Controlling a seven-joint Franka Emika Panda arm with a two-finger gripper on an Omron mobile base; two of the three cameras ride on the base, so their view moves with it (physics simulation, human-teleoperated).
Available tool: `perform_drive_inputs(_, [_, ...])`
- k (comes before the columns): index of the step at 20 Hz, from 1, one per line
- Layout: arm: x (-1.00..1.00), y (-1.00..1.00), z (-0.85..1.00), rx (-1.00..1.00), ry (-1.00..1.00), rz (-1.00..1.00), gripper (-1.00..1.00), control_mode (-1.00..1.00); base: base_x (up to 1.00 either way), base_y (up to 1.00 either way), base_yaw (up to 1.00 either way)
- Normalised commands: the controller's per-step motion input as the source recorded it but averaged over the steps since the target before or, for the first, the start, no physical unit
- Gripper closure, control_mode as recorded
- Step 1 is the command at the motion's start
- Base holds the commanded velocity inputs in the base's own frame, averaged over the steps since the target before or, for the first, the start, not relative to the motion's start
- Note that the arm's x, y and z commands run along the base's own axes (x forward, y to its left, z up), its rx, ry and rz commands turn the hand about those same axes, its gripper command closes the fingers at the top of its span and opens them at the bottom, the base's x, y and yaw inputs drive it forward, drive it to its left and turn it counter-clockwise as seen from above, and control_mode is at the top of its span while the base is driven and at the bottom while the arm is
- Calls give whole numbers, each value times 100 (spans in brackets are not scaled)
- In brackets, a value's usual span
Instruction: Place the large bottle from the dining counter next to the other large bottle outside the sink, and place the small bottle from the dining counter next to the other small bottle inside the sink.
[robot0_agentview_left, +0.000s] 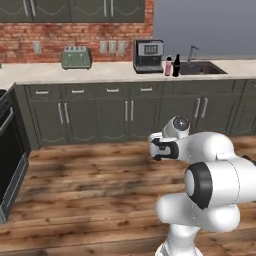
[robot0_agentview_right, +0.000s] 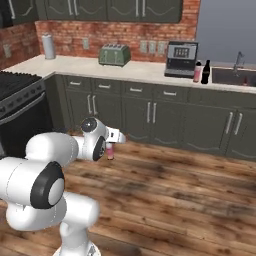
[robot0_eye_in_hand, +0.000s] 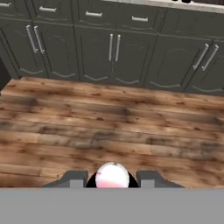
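My gripper (robot0_eye_in_hand: 112, 180) is shut on the small bottle (robot0_eye_in_hand: 112, 176), a short pinkish-red one whose top shows between the two fingers (robot0_eye_in_hand: 72, 178). In the right base view the small bottle (robot0_agentview_right: 109, 151) hangs below the hand, over the wooden floor. On the wall worktop the black large bottle (robot0_agentview_left: 176, 66) stands upright right beside the pink other large bottle (robot0_agentview_left: 168, 66), just left of the sink (robot0_agentview_left: 202, 68). Both bottles show again as black (robot0_agentview_right: 205, 72) and pink (robot0_agentview_right: 198, 72). The dining counter is out of view. I can make out the other small bottle inside the basin.
Dark grey cabinets (robot0_eye_in_hand: 113, 52) line the wall ahead, across the wooden floor (robot0_eye_in_hand: 109, 127). A coffee machine (robot0_agentview_left: 148, 56) and a toaster (robot0_agentview_left: 76, 57) stand on the worktop. A black stove (robot0_agentview_right: 17, 100) is at the left.
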Motion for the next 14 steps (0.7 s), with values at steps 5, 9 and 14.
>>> perform_drive_inputs(5, [0,0,0,0,0,0,100,100,96,0,-1])
perform_drive_inputs(9, [0,0,0,0,0,0,100,100,89,0,-1])
perform_drive_inputs(14, [0,0,0,0,0,0,100,100,88,0,-3])
